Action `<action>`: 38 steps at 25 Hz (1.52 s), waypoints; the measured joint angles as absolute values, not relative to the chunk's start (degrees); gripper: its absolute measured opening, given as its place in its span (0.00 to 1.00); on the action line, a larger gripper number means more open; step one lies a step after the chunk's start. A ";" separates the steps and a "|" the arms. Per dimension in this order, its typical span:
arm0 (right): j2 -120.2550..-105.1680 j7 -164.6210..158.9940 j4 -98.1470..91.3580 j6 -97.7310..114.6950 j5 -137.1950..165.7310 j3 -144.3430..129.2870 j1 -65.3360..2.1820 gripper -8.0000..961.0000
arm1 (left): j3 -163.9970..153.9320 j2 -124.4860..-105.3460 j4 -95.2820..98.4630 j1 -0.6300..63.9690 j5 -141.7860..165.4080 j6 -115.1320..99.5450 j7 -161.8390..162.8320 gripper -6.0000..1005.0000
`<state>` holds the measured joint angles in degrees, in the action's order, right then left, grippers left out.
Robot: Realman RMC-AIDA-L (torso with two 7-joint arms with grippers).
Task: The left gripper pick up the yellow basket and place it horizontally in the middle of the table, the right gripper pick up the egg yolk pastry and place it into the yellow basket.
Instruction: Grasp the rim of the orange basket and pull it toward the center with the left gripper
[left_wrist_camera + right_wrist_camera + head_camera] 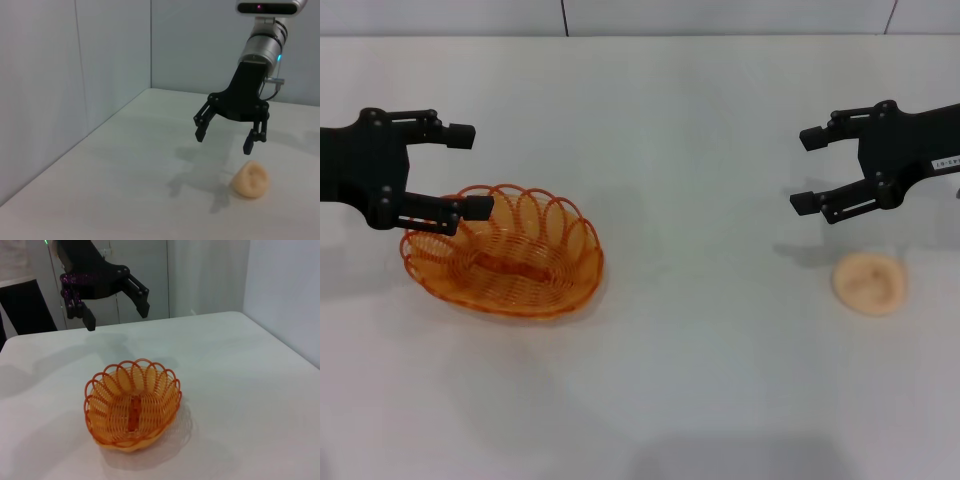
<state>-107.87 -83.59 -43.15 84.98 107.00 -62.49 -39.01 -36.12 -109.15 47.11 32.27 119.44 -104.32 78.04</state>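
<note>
The yellow basket (pixel 505 250) sits upright on the white table (pixel 700 150) at the left; it also shows in the right wrist view (pixel 131 407). My left gripper (pixel 468 170) is open and empty, hovering over the basket's far left rim; it also shows in the right wrist view (pixel 117 316). The egg yolk pastry (pixel 869 283) lies on the table at the right, and it also shows in the left wrist view (pixel 251 180). My right gripper (pixel 807 170), with its white label, is open and empty, above the table just behind and left of the pastry; it also shows in the left wrist view (pixel 223 141).
A grey wall (pixel 720 15) runs along the table's far edge. Walls (pixel 75 75) close off the table's right side and corner. A person in dark trousers (pixel 22 305) stands beyond the table's left side.
</note>
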 joint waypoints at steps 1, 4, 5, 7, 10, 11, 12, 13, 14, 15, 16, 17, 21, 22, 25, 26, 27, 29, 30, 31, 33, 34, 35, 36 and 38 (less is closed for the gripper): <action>-107.89 -83.58 -43.15 84.94 107.01 -62.49 -39.01 0.90 | -36.13 -109.15 47.11 32.25 119.46 -104.30 78.05 0.88; -107.91 -83.58 -43.16 84.78 107.02 -62.49 -38.99 0.90 | -36.12 -109.16 47.11 32.20 119.88 -104.10 78.05 0.88; -107.91 -83.57 -43.16 84.76 107.03 -62.49 -38.97 0.90 | -36.12 -109.17 47.11 32.21 120.04 -104.01 78.05 0.88; -107.92 -83.54 -43.15 84.72 107.04 -62.49 -38.93 0.90 | -36.12 -109.25 47.11 32.25 120.44 -103.74 78.05 0.88; -107.93 -83.50 -43.15 84.67 107.05 -62.49 -38.93 0.90 | -36.12 -109.44 47.11 32.30 120.72 -103.64 78.05 0.88; -107.93 -83.50 -43.16 84.66 107.05 -62.49 -38.93 0.90 | -36.12 -109.52 47.11 32.33 120.74 -103.63 78.05 0.88; -107.93 -83.50 -43.16 84.66 107.05 -62.49 -38.93 0.90 | -36.12 -109.58 47.11 32.34 120.75 -103.63 78.05 0.88; -107.93 -83.49 -43.15 84.65 107.05 -62.49 -38.93 0.90 | -36.13 -109.62 47.11 32.34 120.76 -103.62 78.05 0.88; -107.93 -83.49 -43.16 84.64 107.05 -62.49 -38.93 0.90 | -36.12 -109.62 47.11 32.34 120.76 -103.62 78.05 0.88; -107.93 -83.49 -43.16 84.64 107.05 -62.49 -38.93 0.90 | -36.12 -109.63 47.11 32.34 120.76 -103.62 78.05 0.88; -107.93 -83.49 -43.16 84.64 107.05 -62.49 -38.92 0.89 | -36.12 -109.64 47.11 32.35 120.76 -103.62 78.06 0.88; -107.93 -83.48 -43.15 84.62 107.05 -62.49 -38.89 0.89 | -36.12 -109.66 47.11 32.35 120.77 -103.62 78.06 0.88; -108.14 -83.14 -43.16 84.11 107.05 -62.49 -38.77 0.89 | -36.13 -109.80 47.11 32.34 120.76 -103.62 78.38 0.88; -108.14 -83.14 -43.16 84.11 107.05 -62.49 -38.77 0.89 | -36.19 -109.86 47.13 32.36 120.77 -103.64 78.99 0.88; -108.38 -83.05 -43.15 82.76 107.04 -62.49 -38.53 0.89 | -36.82 -110.28 49.00 32.39 120.78 -104.11 83.91 0.88; -108.41 -83.06 -43.35 82.63 107.03 -62.49 -38.36 0.89 | -37.40 -110.69 50.65 32.20 120.83 -104.21 87.17 0.88; -108.43 -83.07 -43.52 82.58 107.01 -62.49 -38.21 0.89 | -37.97 -111.01 52.14 32.00 120.86 -104.26 89.85 0.88; -108.44 -83.07 -44.28 82.55 106.93 -62.49 -37.60 0.89 | -40.73 -112.02 57.40 30.93 121.01 -104.29 98.46 0.87; -108.45 -83.05 -44.93 82.52 106.83 -62.48 -37.02 0.89 | -42.23 -112.36 59.59 30.41 121.19 -104.34 102.31 0.87; -108.46 -83.00 -45.48 82.53 106.77 -62.43 -36.51 0.88 | -45.40 -113.07 64.74 29.54 122.23 -104.55 110.15 0.87; -108.52 -82.82 -46.36 82.66 106.64 -61.88 -35.70 0.88 | -46.35 -113.36 66.65 29.36 123.01 -104.81 113.76 0.87; -108.59 -82.67 -46.71 82.93 106.60 -61.39 -35.36 0.88 | -47.22 -113.64 68.73 29.27 123.99 -105.15 117.56 0.87; -108.65 -82.56 -46.85 83.26 106.59 -60.93 -35.21 0.88 | -47.98 -113.86 70.59 29.25 125.03 -105.47 121.13 0.87; -108.70 -82.45 -46.92 83.70 106.59 -60.57 -35.11 0.88 | -48.39 -113.85 72.01 29.34 126.09 -105.81 124.69 0.87; -108.73 -82.44 -46.94 84.46 106.57 -60.31 -35.11 0.88 | -48.76 -113.46 73.65 29.87 127.89 -106.28 130.39 0.87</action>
<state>-108.73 -82.44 -46.94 84.46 106.58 -60.31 -35.11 -48.76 -113.46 73.65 29.87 127.89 -106.28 130.39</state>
